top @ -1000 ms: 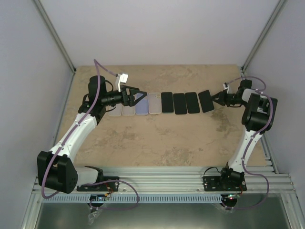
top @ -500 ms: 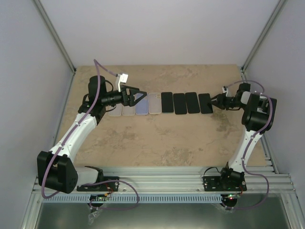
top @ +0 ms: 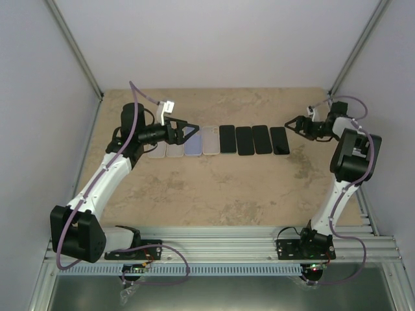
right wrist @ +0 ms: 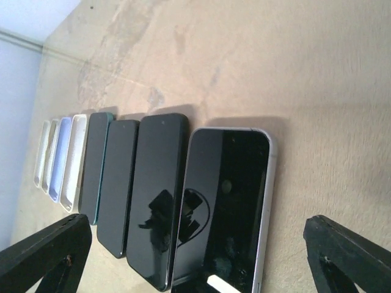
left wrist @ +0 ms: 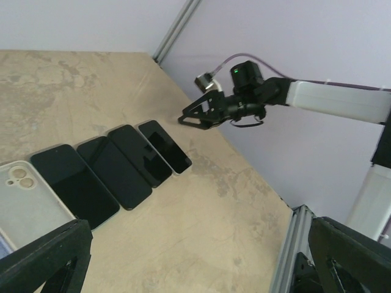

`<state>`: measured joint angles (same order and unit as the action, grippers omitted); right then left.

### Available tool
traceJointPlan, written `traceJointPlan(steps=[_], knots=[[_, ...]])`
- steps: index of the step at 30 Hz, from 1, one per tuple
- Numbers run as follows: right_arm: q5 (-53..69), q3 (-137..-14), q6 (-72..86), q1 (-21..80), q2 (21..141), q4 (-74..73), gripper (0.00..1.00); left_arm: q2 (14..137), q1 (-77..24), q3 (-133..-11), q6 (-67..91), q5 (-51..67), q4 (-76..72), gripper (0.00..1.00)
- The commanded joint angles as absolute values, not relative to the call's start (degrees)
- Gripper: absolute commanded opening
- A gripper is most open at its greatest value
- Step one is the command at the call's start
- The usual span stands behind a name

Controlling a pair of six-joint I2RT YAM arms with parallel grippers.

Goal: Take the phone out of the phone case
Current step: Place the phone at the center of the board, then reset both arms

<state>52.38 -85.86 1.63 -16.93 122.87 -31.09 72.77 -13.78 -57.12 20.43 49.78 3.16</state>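
Eight slabs lie in one line across the counter (top: 214, 194). Landmark is the end phone (top: 279, 140): black, screen up, flat, silvery rim in the right wrist view, and it looks bare, no case on it. Three other phones (top: 244, 140) lie edge to edge directly left of the end phone, same way up. Four pale cases (top: 192, 142) carry the line on further left of it, seemingly empty shells, though edge-on I can't be sure. Layout reads as sorting: phones on one side, shells on the other, laid parallel so each is reachable from its short end. My guess is the task is done or nearly done. Right tool (top: 292, 126) hangs just right of the end phone and a bit above it, fingers spread wide, gripping nothing, not touching the phone, so released. Left tool (top: 189, 131) hovers well left of the end phone, over the cases, jaws also fully apart, empty, no contact seen. Likely both wait clear so the line isn't nudged
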Motion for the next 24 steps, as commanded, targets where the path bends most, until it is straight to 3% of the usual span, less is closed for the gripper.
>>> traceJointPlan(steps=[1, 8, 16, 20, 24], knots=[[51.2, -89.9, -3.4, -17.6, 118.8, -34.9, 0.98, 72.8, -13.9, -61.4, 16.7, 46.3, 8.9, 0.99], [53.0, -96.5, -7.8, -17.5, 115.1, -41.3, 0.98, 81.7, -11.4, -77.1, 10.2, 40.1, 27.8, 0.99], [56.4, -100.6, -14.4, -17.5, 109.2, -47.6, 0.98, 90.5, 4.5, -90.6, 5.2, 44.9, 40.3, 0.99], [56.8, -95.9, -16.8, -17.5, 103.9, -47.2, 0.98, 92.7, 8.9, -95.6, 0.4, 35.6, 47.1, 0.99], [56.7, -88.7, -18.3, -17.5, 98.6, -45.0, 0.98, 90.7, 9.2, -92.2, -3.1, 23.6, 47.0, 0.99]])
